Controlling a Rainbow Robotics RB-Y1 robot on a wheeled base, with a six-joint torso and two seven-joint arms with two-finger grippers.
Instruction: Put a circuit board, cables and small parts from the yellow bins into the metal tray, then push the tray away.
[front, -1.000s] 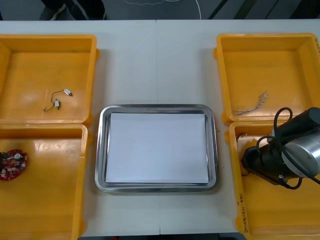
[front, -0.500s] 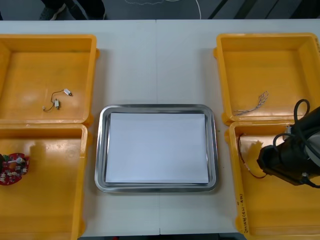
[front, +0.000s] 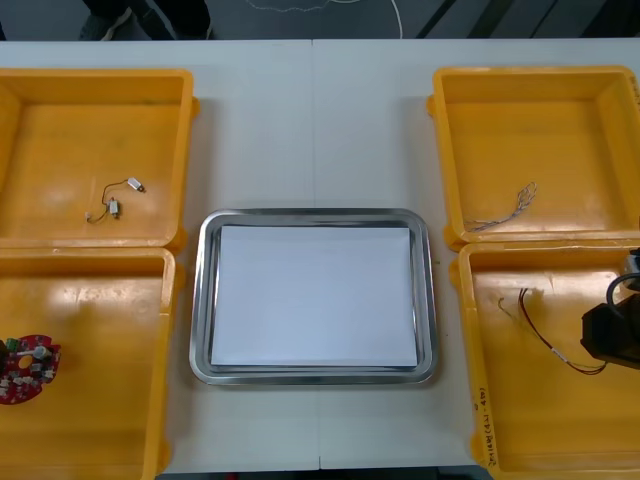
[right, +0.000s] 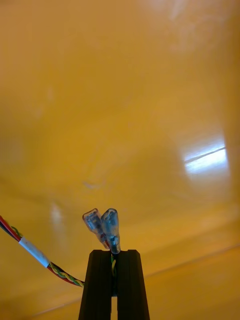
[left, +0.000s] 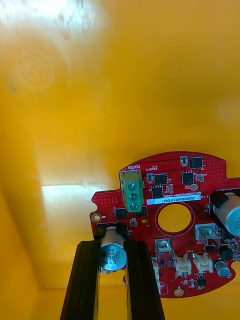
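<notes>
Left end effector (left: 113, 245): black fingers clamped on a silver cylinder on the round red circuit board (left: 150, 212), inside the glossy near-left yellow bin (front: 165, 400).
Right end effector (right: 114, 252): pinching the twisted red and yellow cable (right: 57, 270) just below its clear terminals, in the near-right yellow bin (front: 472, 400).
Metal tray (front: 200, 300): shiny rounded rim, white inside, at the middle of the surface.

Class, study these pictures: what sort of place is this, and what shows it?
Probably an electronics kitting or assembly bench: yellow plastic bins flank a white-lined metal tray; in the near bins, the left gripper holds a round red circuit board, the right gripper a red and yellow cable.
</notes>
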